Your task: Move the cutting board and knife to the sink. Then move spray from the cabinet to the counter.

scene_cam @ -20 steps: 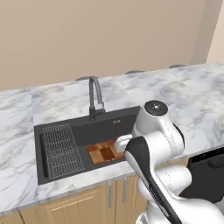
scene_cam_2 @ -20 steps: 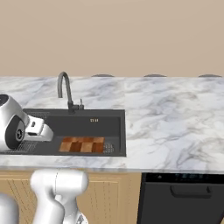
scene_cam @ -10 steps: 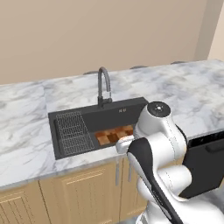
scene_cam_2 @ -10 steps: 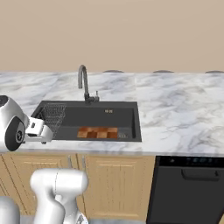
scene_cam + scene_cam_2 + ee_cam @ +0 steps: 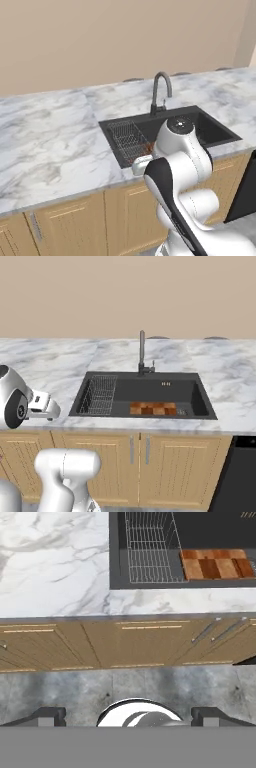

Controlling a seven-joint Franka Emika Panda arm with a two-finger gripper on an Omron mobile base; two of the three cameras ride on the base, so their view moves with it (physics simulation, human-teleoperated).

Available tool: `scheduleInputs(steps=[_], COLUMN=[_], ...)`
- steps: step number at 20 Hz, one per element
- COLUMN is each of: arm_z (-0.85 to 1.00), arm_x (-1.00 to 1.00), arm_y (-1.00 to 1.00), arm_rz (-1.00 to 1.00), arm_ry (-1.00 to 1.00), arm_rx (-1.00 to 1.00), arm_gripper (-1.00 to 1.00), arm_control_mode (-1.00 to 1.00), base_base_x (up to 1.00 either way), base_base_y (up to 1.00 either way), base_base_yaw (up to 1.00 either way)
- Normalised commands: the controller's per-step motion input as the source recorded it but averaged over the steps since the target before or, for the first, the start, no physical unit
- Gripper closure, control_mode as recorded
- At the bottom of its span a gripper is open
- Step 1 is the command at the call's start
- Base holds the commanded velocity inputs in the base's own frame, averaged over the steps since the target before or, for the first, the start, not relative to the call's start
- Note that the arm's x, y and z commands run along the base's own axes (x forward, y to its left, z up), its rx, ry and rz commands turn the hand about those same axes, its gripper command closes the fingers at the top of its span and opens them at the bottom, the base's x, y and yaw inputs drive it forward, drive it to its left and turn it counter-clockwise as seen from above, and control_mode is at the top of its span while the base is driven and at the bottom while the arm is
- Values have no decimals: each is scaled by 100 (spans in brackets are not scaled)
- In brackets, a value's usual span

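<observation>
1. Cutting board [image 5: 153, 408] lies flat in the sink [image 5: 200, 401], right of its wire rack [image 5: 99, 396]; can't spot the knife.
2. Gripper [image 5: 128, 716] spread wide, empty, pulled back from the sink over the floor.
3. Left: spray, cabinet to counter [image 5: 45, 358].

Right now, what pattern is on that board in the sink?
Light and dark brown checks on the cutting board, clearest in the hand view.

Plain beige wall [image 5: 125, 296] running behind, at 12 o'clock. Light wood cupboard fronts [image 5: 135, 456] w/ metal handles sitting below. Dark appliance front [image 5: 235, 476] showing at 4 o'clock. Mottled grey floor [image 5: 125, 687] lying underneath.
</observation>
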Motion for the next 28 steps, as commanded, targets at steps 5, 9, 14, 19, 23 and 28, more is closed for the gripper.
scheduleInputs(steps=[5,9,14,19,23,28], arm_z=[0,0,0,0,0,0], arm_x=[0,0,0,0,0,0], arm_y=[0,0,0,0,0,0], arm_rz=[0,0,0,0,0,0], arm_ry=[0,0,0,0,0,0], arm_rx=[0,0,0,0,0,0], arm_gripper=[-100,-100,-100,-100,-100,-100], arm_control_mode=[100,100,100,100,100,100], base_base_x=[0,0,0,1,17,32], base_base_y=[90,91,86,88,80,75], base_base_yaw=[0,0,0,0,0,0])
